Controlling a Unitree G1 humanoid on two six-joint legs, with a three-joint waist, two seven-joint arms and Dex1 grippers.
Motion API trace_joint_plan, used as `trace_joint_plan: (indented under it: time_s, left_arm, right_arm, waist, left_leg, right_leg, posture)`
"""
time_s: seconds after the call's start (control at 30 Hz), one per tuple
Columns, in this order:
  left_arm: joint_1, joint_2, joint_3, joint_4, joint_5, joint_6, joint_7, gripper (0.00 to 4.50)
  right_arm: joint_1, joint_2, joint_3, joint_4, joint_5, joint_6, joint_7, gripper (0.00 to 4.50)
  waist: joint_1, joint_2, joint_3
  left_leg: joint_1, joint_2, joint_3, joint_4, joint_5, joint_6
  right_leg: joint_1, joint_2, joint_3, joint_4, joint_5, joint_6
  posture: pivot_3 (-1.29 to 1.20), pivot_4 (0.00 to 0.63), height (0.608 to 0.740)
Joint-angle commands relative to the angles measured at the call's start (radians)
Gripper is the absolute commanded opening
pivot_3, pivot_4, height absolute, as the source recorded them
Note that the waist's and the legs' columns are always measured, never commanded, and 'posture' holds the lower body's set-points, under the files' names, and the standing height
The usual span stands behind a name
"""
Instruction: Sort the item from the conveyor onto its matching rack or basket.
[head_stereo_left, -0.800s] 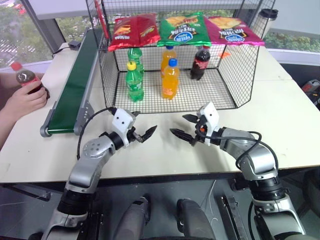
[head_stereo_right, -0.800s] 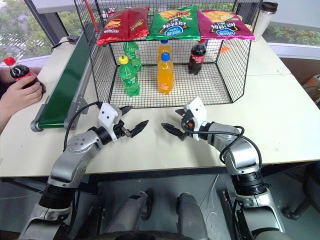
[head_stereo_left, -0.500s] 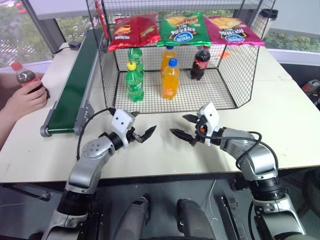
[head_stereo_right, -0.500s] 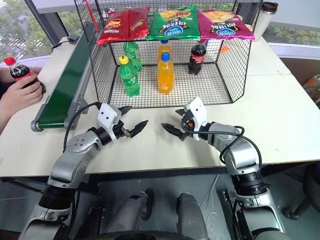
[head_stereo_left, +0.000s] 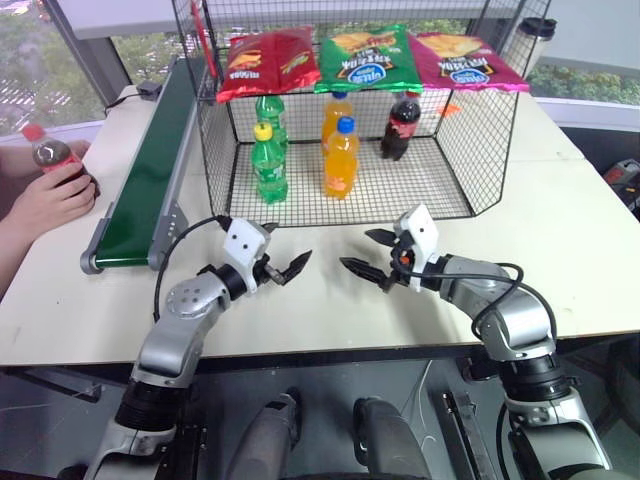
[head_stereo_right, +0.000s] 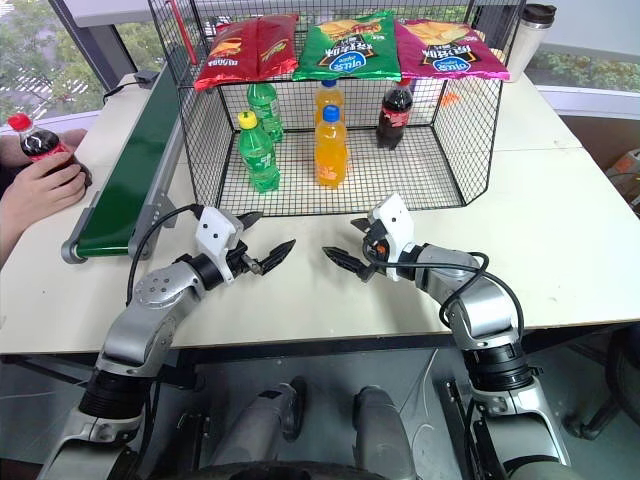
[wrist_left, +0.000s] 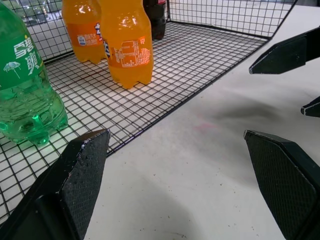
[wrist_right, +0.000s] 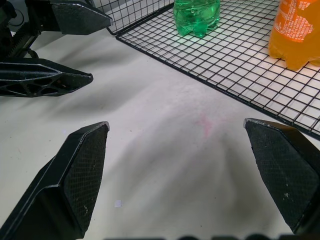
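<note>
A small cola bottle (head_stereo_left: 50, 156) with a red cap stands at the far left of the table, in a person's hand (head_stereo_left: 48, 200), left of the dark green conveyor (head_stereo_left: 150, 180). The conveyor belt carries nothing. To its right stands the black wire cage (head_stereo_left: 480, 140). Both grippers hover over the bare table in front of the cage, pointing at each other. My left gripper (head_stereo_left: 290, 244) is open and empty. About a hand's width to its right, my right gripper (head_stereo_left: 355, 249) also stands open and empty.
Inside the cage stand two green bottles (head_stereo_left: 268, 160), two orange bottles (head_stereo_left: 341, 156) and a cola bottle (head_stereo_left: 402, 125). Three chip bags (head_stereo_left: 367, 57) lie on the slanted shelf above. A lidded cup (head_stereo_left: 530, 40) stands at the back right.
</note>
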Motion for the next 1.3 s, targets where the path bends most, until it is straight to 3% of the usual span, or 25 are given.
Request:
trace_joint_plan:
  time_s: [0.03, 0.47, 1.03, 1.3]
  left_arm:
    - [-0.003, -0.001, 0.010, -0.022, 0.002, -0.009, 0.002, 4.50]
    - [-0.002, -0.006, 0.017, -0.039, 0.000, 0.002, 0.019, 4.50]
    - [0.037, -0.078, 0.336, -0.255, -0.277, 0.216, 0.234, 4.50]
    - [0.061, -0.065, 0.442, -0.300, -0.304, 0.223, 0.326, 4.50]
  right_arm:
    - [-0.002, -0.007, -0.009, -0.040, 0.009, -0.008, 0.002, 4.47]
    - [-0.012, -0.013, -0.017, -0.045, 0.022, -0.009, 0.016, 4.47]
    - [-0.119, 0.015, 0.001, -0.098, 0.112, 0.012, 0.068, 4.47]
    - [-0.137, 0.016, 0.015, -0.091, 0.119, 0.012, 0.096, 4.47]
  waist:
    - [0.000, 0.000, 0.000]
    - [0.000, 0.000, 0.000]
    - [0.001, 0.000, 0.000]
    - [0.000, 0.000, 0.000]
  left_leg:
    - [0.000, 0.000, 0.000, 0.000, 0.000, 0.000]
    - [0.000, 0.000, 0.000, 0.000, 0.000, 0.000]
    - [0.000, 0.000, -0.001, 0.000, 0.000, 0.000]
    - [0.000, 0.000, -0.001, 0.000, 0.000, 0.000]
  right_leg:
    - [0.000, 0.000, 0.000, 0.000, 0.000, 0.000]
    - [0.000, 0.000, 0.000, 0.000, 0.000, 0.000]
    - [0.000, 0.001, -0.001, 0.000, 0.000, 0.000]
    - [0.000, 0.001, -0.001, 0.000, 0.000, 0.000]
  posture:
    - [0.00, 0.150, 0.738]
    - [0.00, 0.150, 0.738]
    - [0.00, 0.150, 0.738]
    - [0.00, 0.150, 0.738]
